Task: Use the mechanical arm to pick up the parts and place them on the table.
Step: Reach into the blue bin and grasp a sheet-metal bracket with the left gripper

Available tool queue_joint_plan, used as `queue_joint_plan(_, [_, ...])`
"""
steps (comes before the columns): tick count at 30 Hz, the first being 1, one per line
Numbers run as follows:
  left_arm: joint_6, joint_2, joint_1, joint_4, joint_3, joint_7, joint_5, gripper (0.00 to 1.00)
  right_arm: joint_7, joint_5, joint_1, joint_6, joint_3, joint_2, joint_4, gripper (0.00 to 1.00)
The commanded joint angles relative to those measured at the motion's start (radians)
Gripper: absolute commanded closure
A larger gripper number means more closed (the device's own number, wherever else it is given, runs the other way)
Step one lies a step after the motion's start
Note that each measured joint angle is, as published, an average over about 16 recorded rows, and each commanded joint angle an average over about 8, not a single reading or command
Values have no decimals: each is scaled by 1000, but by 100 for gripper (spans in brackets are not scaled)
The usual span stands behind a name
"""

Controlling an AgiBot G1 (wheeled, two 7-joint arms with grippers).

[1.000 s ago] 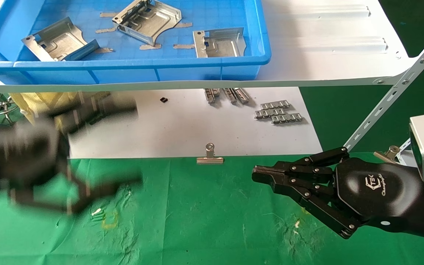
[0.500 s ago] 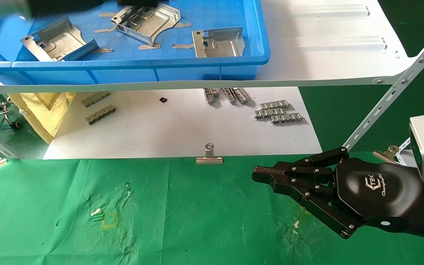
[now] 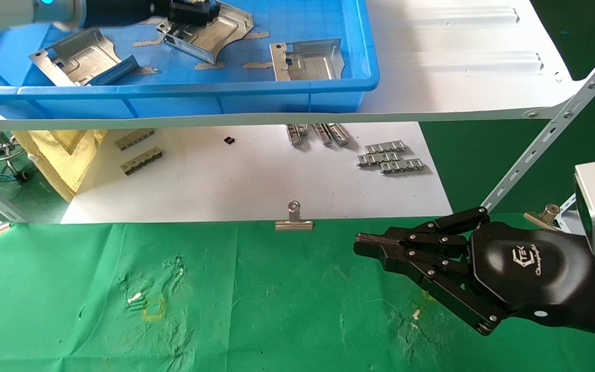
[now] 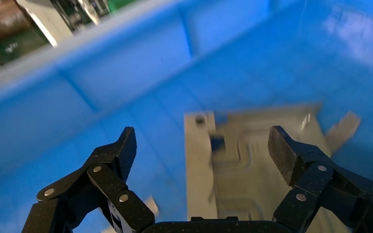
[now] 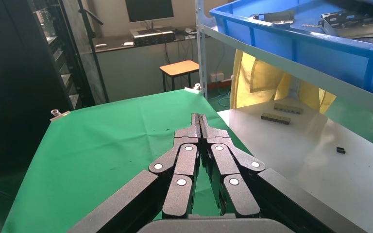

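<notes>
Setting: green-clothed table [image 3: 277,310] lies below a white metal shelf [image 3: 457,67], on which a blue plastic bin [image 3: 173,93] is carried.
Left gripper: the mechanical arm's gripper [image 4: 201,150] is held inside the bin, above the middle part [image 3: 215,36]; its fingers [image 4: 119,150] are spread wide and nothing is held between them.
Key relation: seen from the left wrist, the middle part [image 4: 243,165] lies only partly beneath the gap between the fingers, off to the right, with the right finger over its plate, so the jaws do not straddle its width. A shift to the right before the descent is judged to be what the grasp calls for.
Other parts: relative to the middle part, one part [image 3: 78,57] lies toward the bin's left end and another [image 3: 308,59] toward its right end; all three are seen resting on the bin floor, none on the table.
Nearer arm: the left arm is judged far nearer to the parts.
Right gripper: parked high over the table, well apart from the bin, the right gripper [image 3: 364,243] is shown with its fingers pressed together on nothing.
Writing: a white logo [image 3: 527,258] is printed on the right palm shell; its small script cannot be read surely.
Clutter: grey linked strips [image 3: 390,157] and a silver binder clip [image 3: 294,219] are left on the white sheet [image 3: 251,181] under the shelf.
</notes>
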Motion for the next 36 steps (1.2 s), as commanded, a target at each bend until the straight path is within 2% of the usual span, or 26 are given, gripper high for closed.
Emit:
queue_joint_plan(1, [-1,7,-8,24,11,-8,16,100,0,0,0,0,0,0,0,100])
queue_joint_plan(17, [33,-3,-21,46,20,-45,28,100,0,0,0,0,0,0,0,100])
queue_joint_plan(25, [8,-3,-12,47,19,-52,26,100,0,0,0,0,0,0,0,100])
queue_joint_plan(29, [0,-4,-12,44,19,-52,27,100,0,0,0,0,0,0,0,94])
queue_joint_plan(30, [1,-4,-11,43,20,-51,28,100,0,0,0,0,0,0,0,91])
queue_joint_plan(36, [11,-10,-11,38,21,-45,30,100,0,0,0,0,0,0,0,20])
